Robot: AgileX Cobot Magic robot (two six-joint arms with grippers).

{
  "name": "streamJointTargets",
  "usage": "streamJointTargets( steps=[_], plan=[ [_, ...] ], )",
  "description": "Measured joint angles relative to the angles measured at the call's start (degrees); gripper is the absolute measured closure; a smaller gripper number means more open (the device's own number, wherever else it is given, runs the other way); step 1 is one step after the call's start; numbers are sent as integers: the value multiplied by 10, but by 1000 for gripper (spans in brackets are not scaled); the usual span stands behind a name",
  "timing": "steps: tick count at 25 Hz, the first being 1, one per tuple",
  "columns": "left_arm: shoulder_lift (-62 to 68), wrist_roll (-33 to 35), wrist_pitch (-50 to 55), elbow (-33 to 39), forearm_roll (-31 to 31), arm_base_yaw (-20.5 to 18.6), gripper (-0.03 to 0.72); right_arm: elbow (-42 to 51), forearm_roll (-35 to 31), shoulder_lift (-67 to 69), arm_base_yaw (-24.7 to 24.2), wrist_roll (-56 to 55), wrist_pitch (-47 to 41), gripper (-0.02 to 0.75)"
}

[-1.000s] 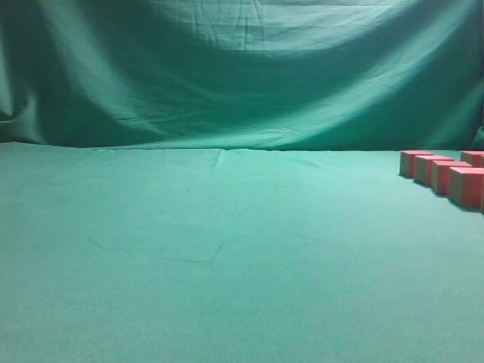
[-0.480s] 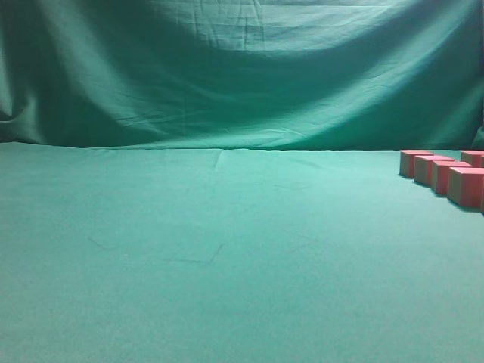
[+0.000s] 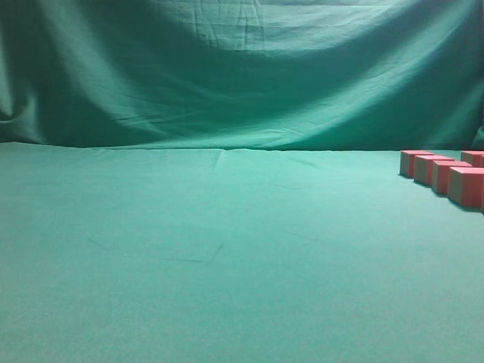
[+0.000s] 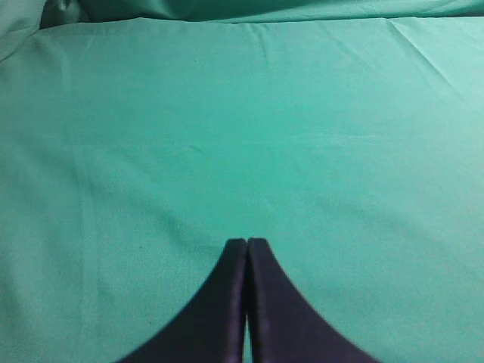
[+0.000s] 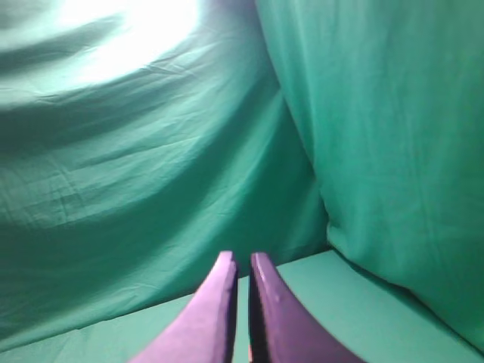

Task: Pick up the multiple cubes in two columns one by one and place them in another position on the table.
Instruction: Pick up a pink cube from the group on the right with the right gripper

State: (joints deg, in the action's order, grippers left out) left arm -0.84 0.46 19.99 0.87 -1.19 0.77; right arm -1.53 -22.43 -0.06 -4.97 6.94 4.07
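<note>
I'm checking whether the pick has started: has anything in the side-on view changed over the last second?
Nothing visibly changed. The cubes sit in the same rows at the right edge of the table, and no arm has entered that view.

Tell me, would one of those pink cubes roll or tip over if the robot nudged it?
Probably neither. The cubes sit flat on square faces, so one would likely slide rather than roll. They look squat and solid, so tipping seems unlikely. The wrinkled cloth on the table might drag at a pushed cube.

Five cubes (image 3: 446,172) in view — one table (image 3: 227,257), two pincers.
</note>
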Motion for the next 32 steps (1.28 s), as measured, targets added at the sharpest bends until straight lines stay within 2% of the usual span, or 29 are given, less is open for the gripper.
streamJointTargets(
  steps=[12,19,20,24,27,32],
  plan=[
    [0,0,0,0,0,0,688,-225,0,234,0,44,-112,691],
    [0,0,0,0,0,0,688,-327,4,323,0,85,-264,691],
    [0,0,0,0,0,0,688,-341,5,344,0,88,-291,738],
    [0,0,0,0,0,0,688,-396,25,435,1,91,-407,738],
    [0,0,0,0,0,0,688,-427,62,500,29,91,-480,738],
    [0,0,0,0,0,0,688,-440,105,590,119,49,-529,738]
  ],
)
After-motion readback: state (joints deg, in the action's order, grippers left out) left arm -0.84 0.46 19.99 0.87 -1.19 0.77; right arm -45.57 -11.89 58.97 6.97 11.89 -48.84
